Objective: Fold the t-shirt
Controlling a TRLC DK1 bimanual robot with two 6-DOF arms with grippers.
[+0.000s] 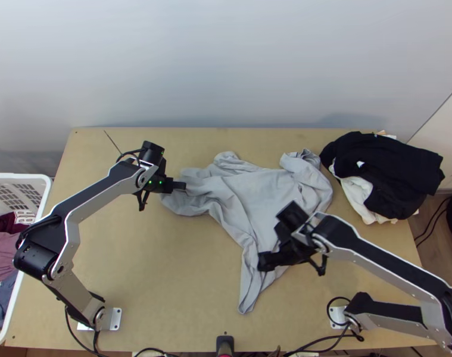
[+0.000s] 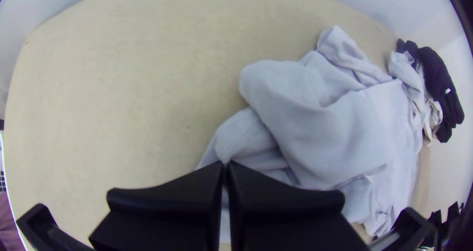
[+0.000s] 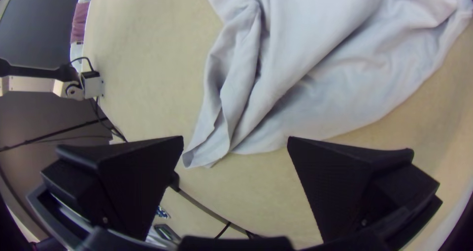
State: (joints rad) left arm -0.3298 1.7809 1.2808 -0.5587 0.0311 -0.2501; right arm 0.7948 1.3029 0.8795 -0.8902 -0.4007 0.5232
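T-shirt (image 1: 255,193) is lying rumpled mid-frame on the desk (image 1: 142,268), the left end effector (image 2: 225,164) is clamping its left end, and the right end effector (image 3: 235,139) is holding its fingers apart near the lower corner, so straightening is seemingly underway, next calling for gripping that corner.

In the top view, the right gripper (image 1: 265,262) covers one part of the grey shirt (image 1: 267,196), and the white basket (image 1: 23,176) is cut by the left edge.
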